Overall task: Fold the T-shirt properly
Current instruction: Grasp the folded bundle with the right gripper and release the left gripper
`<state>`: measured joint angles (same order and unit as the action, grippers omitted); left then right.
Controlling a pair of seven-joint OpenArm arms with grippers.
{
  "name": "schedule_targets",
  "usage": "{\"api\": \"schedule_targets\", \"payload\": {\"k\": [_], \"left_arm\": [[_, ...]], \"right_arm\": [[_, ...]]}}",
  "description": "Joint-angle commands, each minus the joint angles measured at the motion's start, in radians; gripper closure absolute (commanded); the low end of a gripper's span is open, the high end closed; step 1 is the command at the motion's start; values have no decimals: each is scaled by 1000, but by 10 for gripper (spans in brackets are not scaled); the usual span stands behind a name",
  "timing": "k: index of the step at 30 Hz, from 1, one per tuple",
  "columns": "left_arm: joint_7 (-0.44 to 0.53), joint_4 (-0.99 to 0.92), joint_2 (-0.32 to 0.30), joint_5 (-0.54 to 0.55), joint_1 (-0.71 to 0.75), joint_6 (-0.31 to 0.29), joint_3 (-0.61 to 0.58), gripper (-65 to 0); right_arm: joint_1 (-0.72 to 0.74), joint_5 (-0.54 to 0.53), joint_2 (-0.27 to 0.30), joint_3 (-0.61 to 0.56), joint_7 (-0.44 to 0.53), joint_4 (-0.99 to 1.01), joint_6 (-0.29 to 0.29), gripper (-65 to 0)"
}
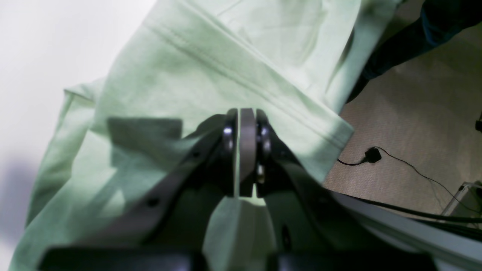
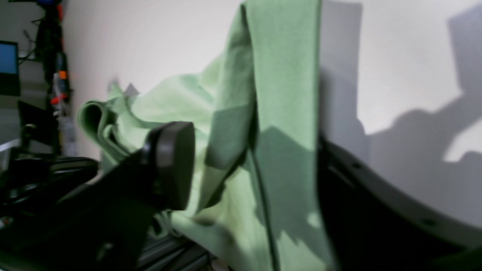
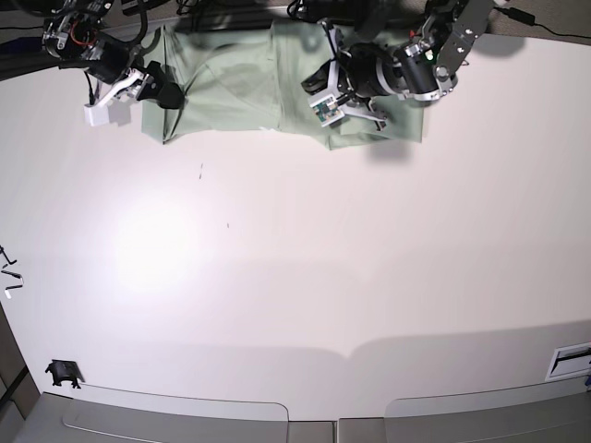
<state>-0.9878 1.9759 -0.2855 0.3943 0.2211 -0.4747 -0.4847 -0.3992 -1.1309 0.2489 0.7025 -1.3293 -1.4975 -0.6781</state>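
The T-shirt (image 3: 231,83) is pale mint-green and lies partly folded and rumpled along the far edge of the white table (image 3: 295,277). My left gripper (image 1: 246,126) is over its right part, shut with nothing between the fingers; in the base view the left gripper (image 3: 325,101) sits near the shirt's lower right edge. A hem seam (image 1: 241,75) runs across the cloth beyond it. My right gripper (image 2: 250,158) stands wide open at the shirt's left end, a hanging fold of the T-shirt (image 2: 282,94) between its fingers. In the base view the right gripper (image 3: 155,88) is at that left edge.
The table's far edge lies just behind the shirt, with beige floor and a black cable (image 1: 371,155) beyond it. A small black object (image 3: 63,372) and small bits (image 3: 7,277) sit at the table's near left. A monitor (image 2: 8,60) stands off to the side.
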Motion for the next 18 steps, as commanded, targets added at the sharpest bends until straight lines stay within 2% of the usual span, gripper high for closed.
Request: {"api": "schedule_targets", "payload": {"k": [1,3,8,11,15,18], "left_arm": [[23,20,0,14,-8,-3,0,0],[23,20,0,14,-8,-3,1,0],[23,20,0,13,-8,-3,2,0],[18,22,0,14,-8,-3,34,0],[15,41,-1,15,-5,3,151,0],[16,42,-25,17,-4,54,251,0]], "right_arm": [[0,-29,14,4,11,-10,-9,-320],[0,-29,14,4,11,-10,-8,-258],[3,-29,14,4,11,-10,-7,0],[12,-29,14,4,11,-10,-7,0],[29,-50,15,4,6,-11,-7,0],[39,-134,15,4,-41,-24,-8,0]]}}
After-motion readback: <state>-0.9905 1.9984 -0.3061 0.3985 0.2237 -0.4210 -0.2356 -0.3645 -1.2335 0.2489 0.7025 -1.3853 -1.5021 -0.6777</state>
